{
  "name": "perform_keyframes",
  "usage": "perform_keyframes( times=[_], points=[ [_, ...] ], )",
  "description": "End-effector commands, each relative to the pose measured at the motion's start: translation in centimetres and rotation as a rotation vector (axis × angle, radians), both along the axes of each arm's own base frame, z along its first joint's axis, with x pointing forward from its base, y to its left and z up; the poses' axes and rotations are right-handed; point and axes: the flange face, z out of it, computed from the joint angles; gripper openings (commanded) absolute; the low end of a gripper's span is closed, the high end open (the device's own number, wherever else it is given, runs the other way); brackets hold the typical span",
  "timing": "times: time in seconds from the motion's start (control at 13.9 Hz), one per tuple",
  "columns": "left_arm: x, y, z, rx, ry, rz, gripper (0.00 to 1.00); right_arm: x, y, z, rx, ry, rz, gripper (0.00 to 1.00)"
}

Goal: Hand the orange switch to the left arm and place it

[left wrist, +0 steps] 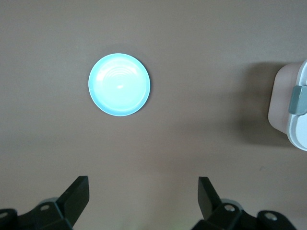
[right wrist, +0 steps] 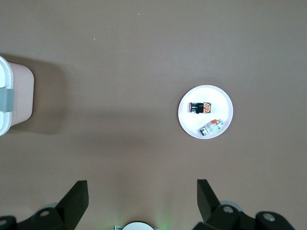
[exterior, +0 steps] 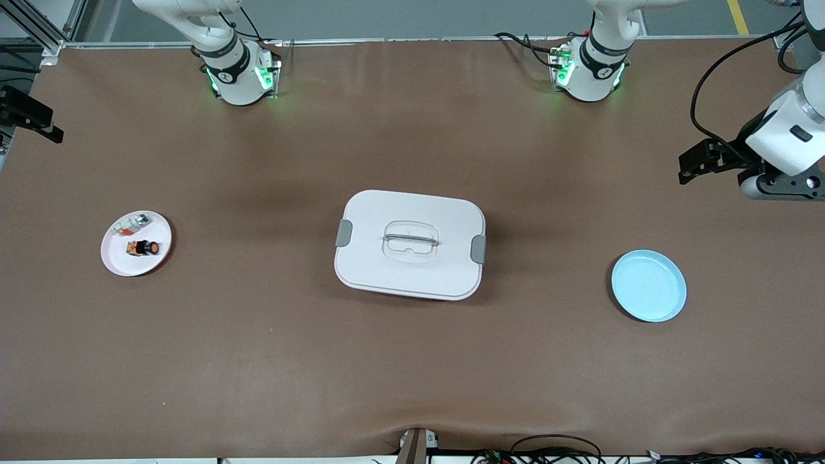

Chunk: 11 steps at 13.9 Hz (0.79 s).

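Note:
The orange switch (exterior: 143, 247) with its black cap lies on a small white plate (exterior: 116, 261) toward the right arm's end of the table. It also shows in the right wrist view (right wrist: 201, 107) on that plate (right wrist: 218, 98). The white box (exterior: 410, 243) with grey clips stands in the middle of the table. My right gripper (right wrist: 142, 187) is open and empty, high over bare table near its own base. My left gripper (left wrist: 142, 184) is open and empty, high over bare table, apart from the blue plate (left wrist: 119, 84).
A whitish part with green and red bits (exterior: 132, 225) lies on the white plate beside the switch. An empty blue plate (exterior: 648, 285) sits toward the left arm's end. The box's edge shows in the left wrist view (left wrist: 297, 110) and the right wrist view (right wrist: 7, 103).

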Motion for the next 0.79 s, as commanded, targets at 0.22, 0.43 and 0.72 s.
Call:
perform_keyframes(
  times=[0.22, 0.43, 0.72],
  points=[
    [0.3, 0.3, 0.6, 0.002, 0.004, 0.006, 1.00, -0.7, 3.5, -0.4, -0.004, 0.019, -0.037, 1.00],
    [0.3, 0.3, 0.6, 0.003, 0.004, 0.008, 1.00, -0.8, 4.0, -0.2, -0.020, 0.013, -0.088, 1.00],
    [0.2, 0.4, 0.5, 0.009, 0.007, 0.013, 1.00, -0.6, 3.7, -0.4, -0.019, 0.016, -0.090, 1.00]
  ],
)
